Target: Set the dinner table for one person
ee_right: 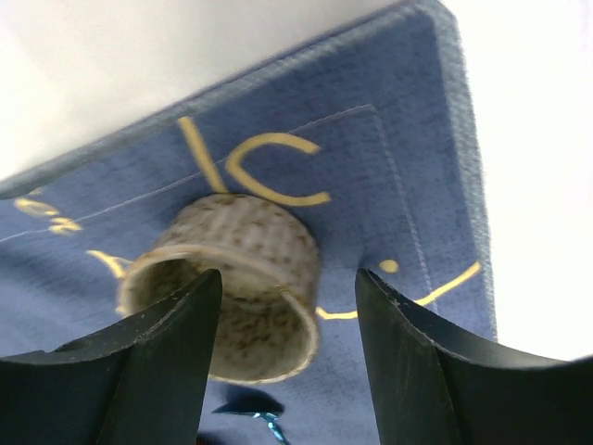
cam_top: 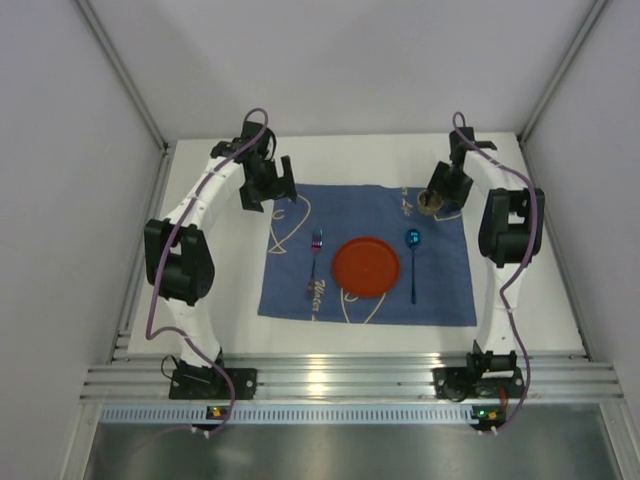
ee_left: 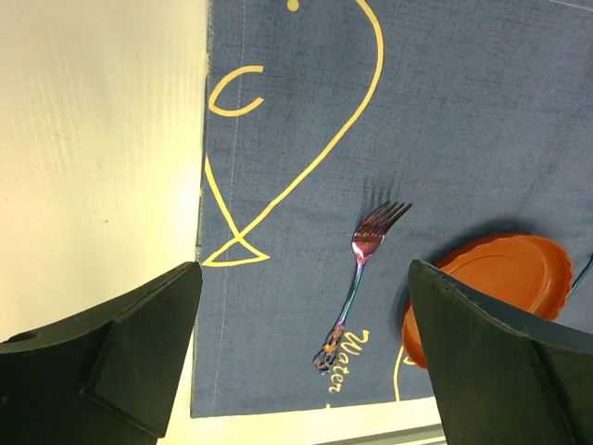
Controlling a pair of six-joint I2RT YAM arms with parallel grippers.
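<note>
Speckled round cup (ee_right: 250, 250) sits on blue woven placemat (ee_right: 371, 158) beneath parted right fingers (ee_right: 157, 362); left fingers (ee_left: 120, 343) also parted.

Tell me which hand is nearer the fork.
Left. The left hand hangs over the placemat's far left corner, just beyond the fork; the right hand is across the placemat, at the speckled cup.

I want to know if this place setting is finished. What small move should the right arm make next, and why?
Probably lift the right gripper straight up, clear of the cup. Its jaws stand open astride the cup, which sits on the placemat's far right corner, with the fork, plate and spoon already laid out.
</note>
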